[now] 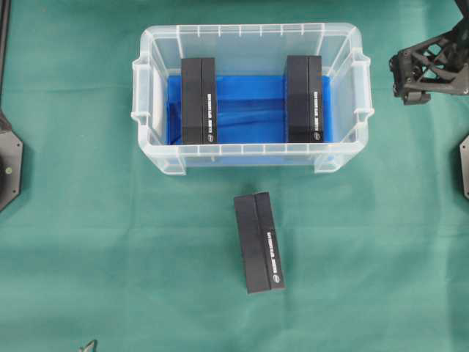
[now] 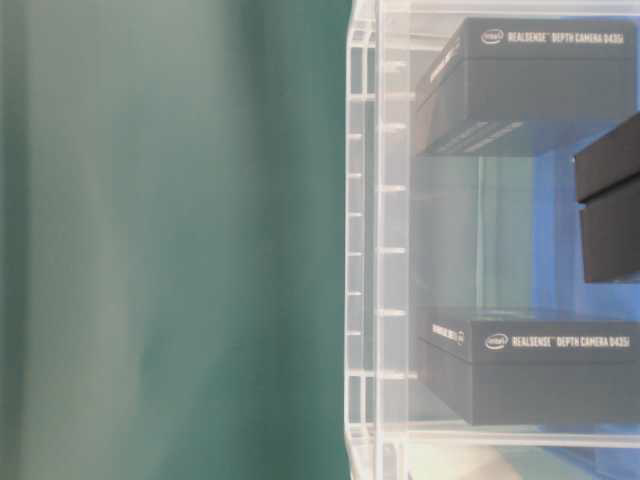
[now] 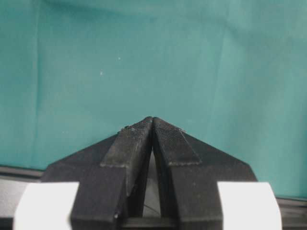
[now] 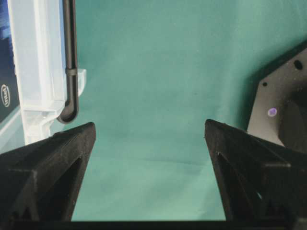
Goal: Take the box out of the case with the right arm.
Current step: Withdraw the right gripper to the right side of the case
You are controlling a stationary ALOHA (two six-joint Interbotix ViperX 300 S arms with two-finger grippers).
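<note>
A: Reading the overhead view left to right, what stands where?

B: The left gripper (image 3: 152, 125) is out of that view; its wrist camera shows the jaws pressed together on nothing, over bare green surface (image 1: 88, 242). Next is the case (image 1: 150, 158), at twelve o'clock from centre. Inside, a left box (image 1: 198, 101) stands against the nine o'clock wall and a right box (image 1: 304, 98) against the three o'clock wall, with blue lining between. A third box (image 1: 259, 242) lies outside, at six o'clock from the case.

A: And the right arm?

B: The right gripper (image 1: 419, 70) is at three o'clock from the case, well apart from it and over cloth. Its jaws stand wide and hold nothing.

A: Which step, then?

B: I'd judge the approach for another pick, not yet begun over the case. The next move calls for swinging toward nine o'clock, centring over the right box, aligning the jaws across its narrow width, then descending without clipping the rim.

A: The count?

B: Three boxes: two in, one out. One case, two grippers.
</note>
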